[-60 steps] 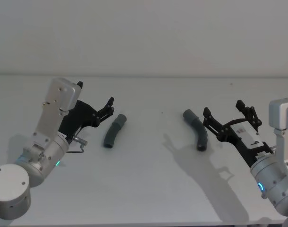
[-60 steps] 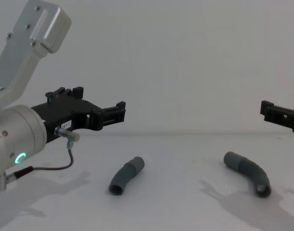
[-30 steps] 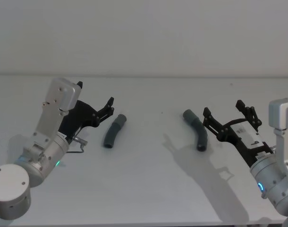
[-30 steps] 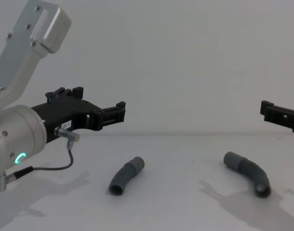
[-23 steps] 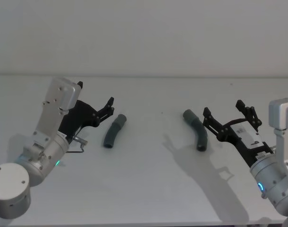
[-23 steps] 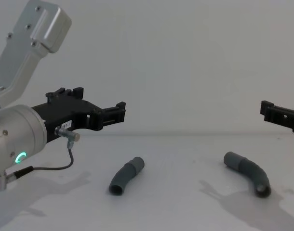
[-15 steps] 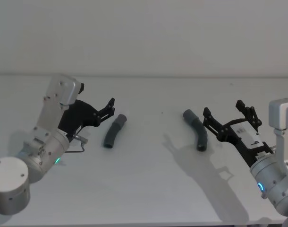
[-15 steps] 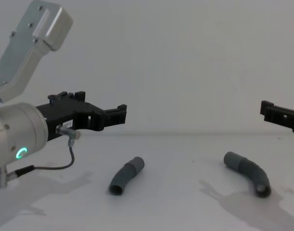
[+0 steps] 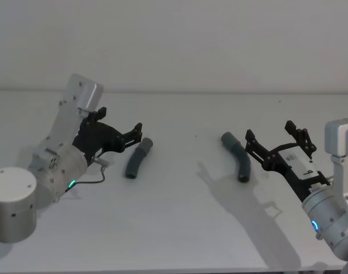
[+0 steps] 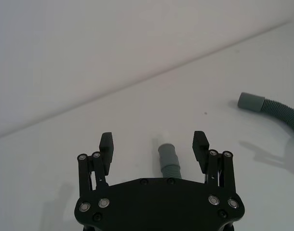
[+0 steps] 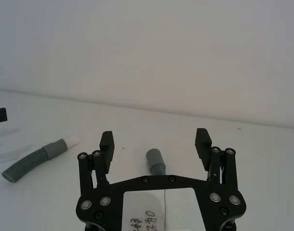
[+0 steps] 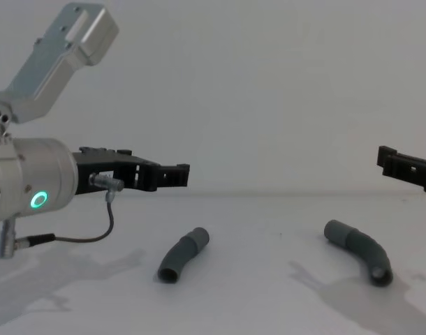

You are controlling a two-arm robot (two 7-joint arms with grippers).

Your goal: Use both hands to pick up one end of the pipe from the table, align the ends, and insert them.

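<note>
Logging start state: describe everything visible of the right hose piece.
The right hose piece is a short, curved, dark grey tube, ribbed in the middle, smooth-cuffed at the far end. It lies flat on the table, open near end toward the robot. Nothing touches it; the open right gripper hangs above, aimed at it.

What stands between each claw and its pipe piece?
Nothing visible. The open left claw hovers just short of the left pipe piece, the open right claw beside the right pipe piece; both pieces lie on the table.
</note>
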